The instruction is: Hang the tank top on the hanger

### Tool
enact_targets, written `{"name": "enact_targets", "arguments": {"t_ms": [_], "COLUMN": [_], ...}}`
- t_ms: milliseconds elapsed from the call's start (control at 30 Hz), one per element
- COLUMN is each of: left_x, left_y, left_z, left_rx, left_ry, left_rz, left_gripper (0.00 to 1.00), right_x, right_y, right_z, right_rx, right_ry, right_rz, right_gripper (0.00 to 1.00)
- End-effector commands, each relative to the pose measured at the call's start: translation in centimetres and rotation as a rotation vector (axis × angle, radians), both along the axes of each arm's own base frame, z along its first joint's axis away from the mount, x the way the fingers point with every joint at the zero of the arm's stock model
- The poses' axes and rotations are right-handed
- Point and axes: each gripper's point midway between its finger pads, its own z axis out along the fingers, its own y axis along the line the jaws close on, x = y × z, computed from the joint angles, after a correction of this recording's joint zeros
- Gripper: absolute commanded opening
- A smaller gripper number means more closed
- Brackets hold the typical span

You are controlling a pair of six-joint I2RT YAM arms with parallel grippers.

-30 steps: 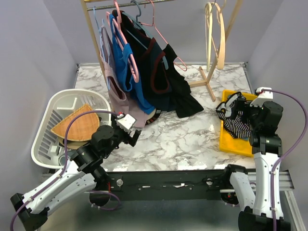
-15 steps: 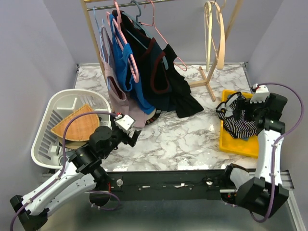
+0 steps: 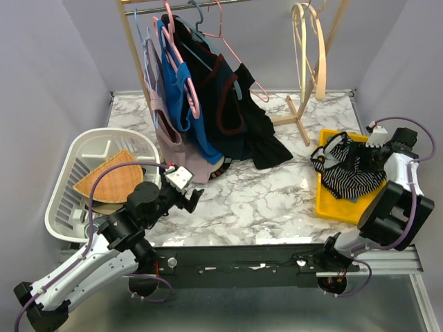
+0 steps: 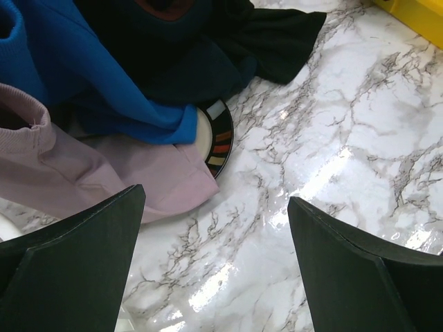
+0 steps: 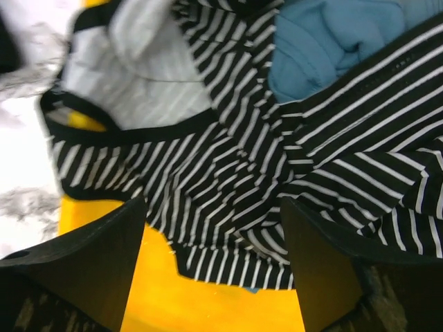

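Along the right edge of the overhead view, the small black-and-white striped tank top with black straps (image 3: 349,176) lay bunched in a shallow yellow plastic tray (image 3: 339,209), partly covering a teal-blue cloth (image 5: 332,41). The right gripper (image 5: 211,207) hung just over it. Its two dark fingers were spread wide to either side of a striped fold and gripped nothing. That straddling stance looked like the set-up for a pinch on the thin fabric rather than on the cloth below.

At the upper right, the large pale cream wooden hanger with a metal hook (image 3: 319,72) hung bare from the metal rail, well apart from the tray. The garment therefore had to be lifted out before any strap could go over an arm of the hanger.

Toward the lower left, the left gripper (image 4: 216,200) hovered over the white marble tabletop (image 3: 277,200) near a pale pink garment (image 4: 104,173). Its jaws were released and empty, probably kept free to steady the hanger when needed.
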Motion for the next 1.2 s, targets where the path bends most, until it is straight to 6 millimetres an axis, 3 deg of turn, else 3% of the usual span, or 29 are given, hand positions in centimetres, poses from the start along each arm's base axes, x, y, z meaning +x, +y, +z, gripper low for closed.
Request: {"name": "enact_targets", "arguments": {"t_ms": [0,133,167,233,333,367,400,433,500,600,633,700,833,1133,1167], "left_x": [-0.4,-0.3,-0.3,-0.2,0.0,0.0,0.1,0.1,0.2,0.2,0.2,0.2,0.1,-0.2,-0.1], "left_y": [-0.2,-0.2,-0.2,-0.2,-0.1,0.0,0.0,0.0,0.0,-0.1,0.0,-0.1,0.0,-0.2,-0.2], "left_z": [1.8,1.8,1.7,1.5,1.4,1.2,1.3,1.2,1.1,1.0,1.2,1.2,1.6,1.9,2.0], "left_rx": [-0.032,-0.031,-0.027,-0.024,-0.018,-0.014,-0.015,-0.013,-0.01,-0.012,-0.017,-0.021,-0.037,-0.071,-0.075], "left_ry": [-0.025,-0.024,-0.024,-0.021,-0.018,-0.015,-0.016,-0.014,-0.013,-0.009,-0.012,-0.013,-0.019,-0.025,-0.026], "left_rz": [-0.032,-0.029,-0.027,-0.023,-0.012,-0.009,-0.006,-0.005,-0.005,-0.007,-0.007,-0.008,-0.008,-0.015,-0.017], "left_gripper": [0.99,0.99,0.99,0.99,0.99,0.99,0.99,0.99,0.99,0.99,0.99,0.99,0.99,0.99,0.99], "right_x": [1.7,3.0,3.0,3.1,3.0,2.8,2.7,2.6,2.1,1.4,1.2,0.5,-0.2,-1.6,-1.9], "right_y": [-3.9,-6.1,-6.3,-6.6,-6.6,-6.4,-6.3,-6.2,-6.0,-5.5,-5.3,-4.9,-4.0,0.4,1.1], "right_z": [-1.7,-3.1,-4.4,-5.0,-5.5,-5.6,-4.8,-4.4,-3.3,1.2,4.0,6.4,14.0,24.8,25.3], "right_rx": [-0.096,-0.139,-0.131,-0.13,-0.125,-0.122,-0.132,-0.14,-0.159,-0.21,-0.245,-0.266,-0.338,-0.319,-0.302], "right_ry": [0.031,0.066,0.103,0.121,0.135,0.138,0.118,0.109,0.086,0.002,-0.058,-0.093,-0.255,-0.479,-0.483], "right_rz": [-0.114,-0.145,-0.145,-0.146,-0.143,-0.136,-0.136,-0.133,-0.13,-0.129,-0.134,-0.131,-0.133,-0.026,-0.011], "right_gripper": [0.83,0.78,0.74,0.67,0.41,0.18,0.08,0.02,0.0,0.01,0.01,0.0,0.0,0.0,0.0]}}
